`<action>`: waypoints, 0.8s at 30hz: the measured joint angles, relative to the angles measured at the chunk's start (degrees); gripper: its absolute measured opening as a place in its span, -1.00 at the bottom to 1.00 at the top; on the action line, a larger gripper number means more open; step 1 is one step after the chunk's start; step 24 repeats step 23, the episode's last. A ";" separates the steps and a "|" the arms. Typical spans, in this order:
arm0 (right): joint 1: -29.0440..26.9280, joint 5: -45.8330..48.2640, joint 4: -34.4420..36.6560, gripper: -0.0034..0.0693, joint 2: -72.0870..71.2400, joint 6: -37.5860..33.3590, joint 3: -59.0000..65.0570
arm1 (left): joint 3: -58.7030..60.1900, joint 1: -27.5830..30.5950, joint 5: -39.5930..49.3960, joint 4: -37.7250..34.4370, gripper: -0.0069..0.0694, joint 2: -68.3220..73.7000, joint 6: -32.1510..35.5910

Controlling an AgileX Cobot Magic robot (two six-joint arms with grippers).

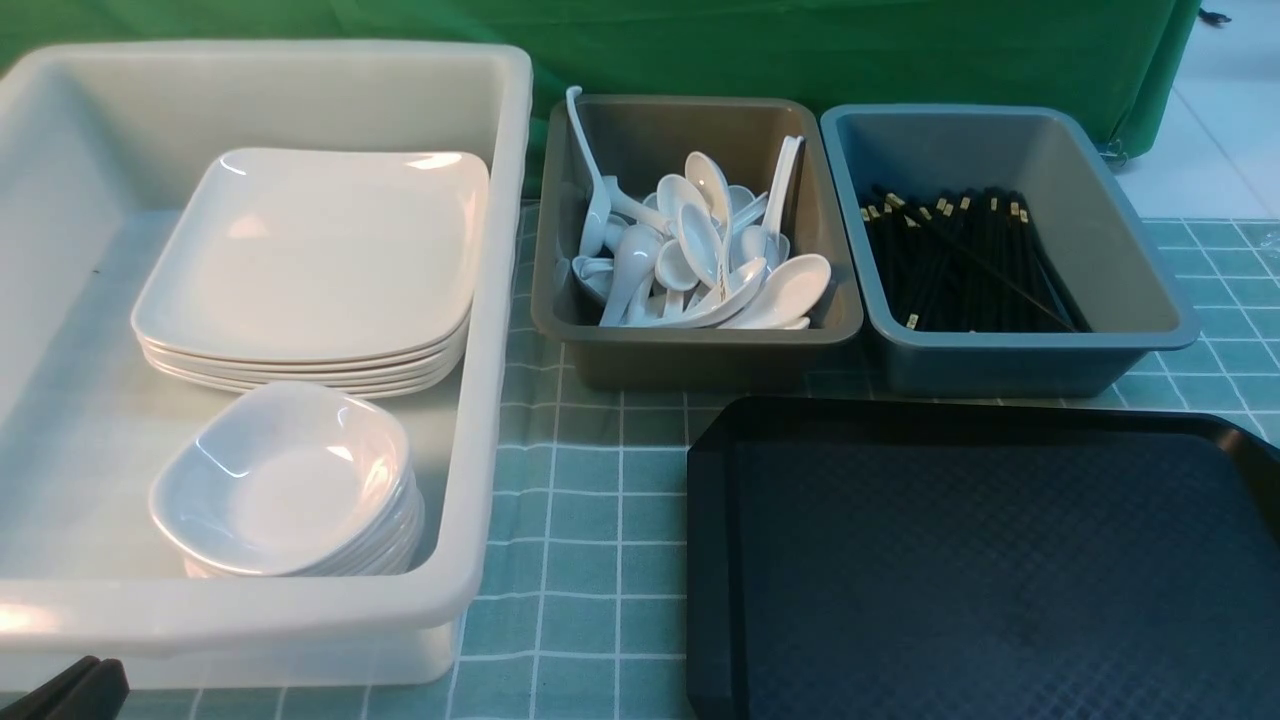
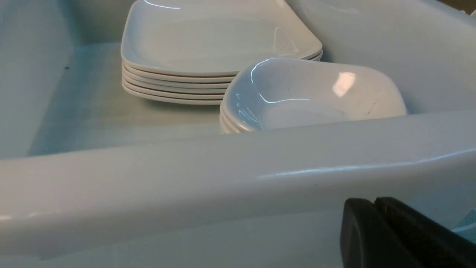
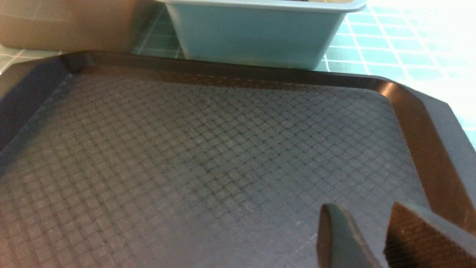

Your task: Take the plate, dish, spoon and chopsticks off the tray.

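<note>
Left gripper (image 2: 375, 208) cropped, jaws together; right gripper (image 3: 372, 230) cropped, slightly parted.

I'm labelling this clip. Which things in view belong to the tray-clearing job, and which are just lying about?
Part of the job:
- black tray, bare
- plates and dishes stacked in the white tub
- spoons in the grey bin
- chopsticks in the blue bin

Just there:
- checked tablecloth
- green curtain

Even overhead light; glare spots on dishes (image 1: 285, 480), white tub rim (image 1: 60, 615); right wrist corner overexposed.
</note>
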 joint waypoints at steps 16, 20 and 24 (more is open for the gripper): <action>0.00 0.00 0.00 -0.24 0.00 -0.06 0.00 | 0.00 0.00 0.00 0.00 -0.79 0.00 -0.04; 0.00 0.00 0.00 -0.24 0.00 -0.01 0.00 | 0.00 0.00 0.00 0.00 -0.79 0.00 -0.04; 0.00 0.00 0.00 -0.24 0.00 -0.01 0.00 | 0.00 0.00 0.00 0.00 -0.78 0.00 0.41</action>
